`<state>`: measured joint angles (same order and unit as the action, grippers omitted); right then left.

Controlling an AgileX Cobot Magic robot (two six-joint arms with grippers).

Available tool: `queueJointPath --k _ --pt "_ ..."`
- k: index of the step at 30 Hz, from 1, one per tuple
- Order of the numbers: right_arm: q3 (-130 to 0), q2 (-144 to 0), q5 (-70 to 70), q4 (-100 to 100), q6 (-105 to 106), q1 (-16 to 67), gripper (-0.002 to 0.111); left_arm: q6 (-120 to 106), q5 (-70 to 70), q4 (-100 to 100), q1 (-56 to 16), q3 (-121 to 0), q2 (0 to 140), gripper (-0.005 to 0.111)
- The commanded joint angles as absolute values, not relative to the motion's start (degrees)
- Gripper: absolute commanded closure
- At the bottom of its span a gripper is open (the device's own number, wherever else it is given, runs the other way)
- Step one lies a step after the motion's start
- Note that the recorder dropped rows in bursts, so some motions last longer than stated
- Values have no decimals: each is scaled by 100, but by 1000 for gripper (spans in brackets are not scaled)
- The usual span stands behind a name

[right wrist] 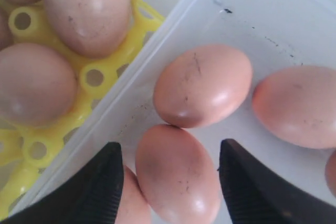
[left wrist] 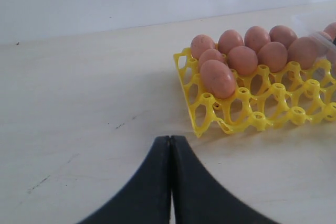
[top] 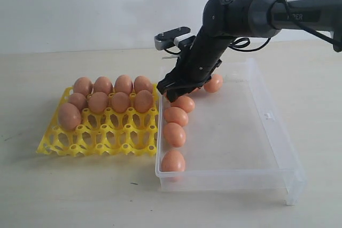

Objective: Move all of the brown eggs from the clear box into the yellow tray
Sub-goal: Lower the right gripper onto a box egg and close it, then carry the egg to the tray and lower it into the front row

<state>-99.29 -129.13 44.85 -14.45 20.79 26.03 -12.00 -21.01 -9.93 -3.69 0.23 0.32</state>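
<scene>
Writing: white letters "PER" on the right arm [top: 299, 16] in the exterior view; the start of the word is covered by a cable.
Yellow tray [top: 99, 143]: flat on the table [top: 64, 196], left of the clear box. Its right edge is at the box wall; cannot tell if they touch.
Tray contents: 9 brown eggs [top: 120, 101], 4 in the back row, 4 in the 2nd row and 1 at the left end of the 3rd row. Each sits in its own cell.
Clear box [top: 230, 181]: on the table, right of the tray, its long side running front to back.
Box contents: at least 6 eggs show in the exterior view. 4 lie in a line along the wall nearest the tray and 1 at the back behind the gripper. Any egg under the gripper is at least partly hidden.
Right gripper [top: 176, 93]: low inside the box at the tray-side wall, over the back end of the egg line. Jaws are apart.
Right wrist view: black fingers [right wrist: 100, 187] stand either side of 1 egg lying on the box floor. Cannot tell if they touch it. 2 more eggs lie just beyond it, with tray eggs past the wall.
Left gripper [left wrist: 170, 141]: fingers pressed together, holding nothing, over bare table well apart from the tray corner.
</scene>
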Motion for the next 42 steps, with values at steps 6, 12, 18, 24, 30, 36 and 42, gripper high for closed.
queueJointPath --k 6,12,18,24,30,36,42 --pt "-9975 -12903 4548 -1188 2291 2762 54 -1198 -2056 -981 -393 0 0 107" --pt "-9975 -13043 4410 -963 2291 2797 54 -1198 -2056 -981 -393 0 0 107" --pt "-9975 -13261 4046 -880 2291 2797 54 -1198 -2056 -981 -393 0 0 107" --pt "-9975 -13529 4000 -903 2291 2797 55 -1198 -2056 -981 -393 0 0 107" --pt "-9975 -13448 3801 -983 2268 2797 95 -1198 -2056 -981 -393 0 0 107" --pt "-9975 -13158 3624 -1121 2251 2769 108 -1198 -2056 -981 -393 0 0 107" --pt "-9457 -12455 2923 -1834 2242 2740 108 -1198 -2056 -981 -393 0 0 107"
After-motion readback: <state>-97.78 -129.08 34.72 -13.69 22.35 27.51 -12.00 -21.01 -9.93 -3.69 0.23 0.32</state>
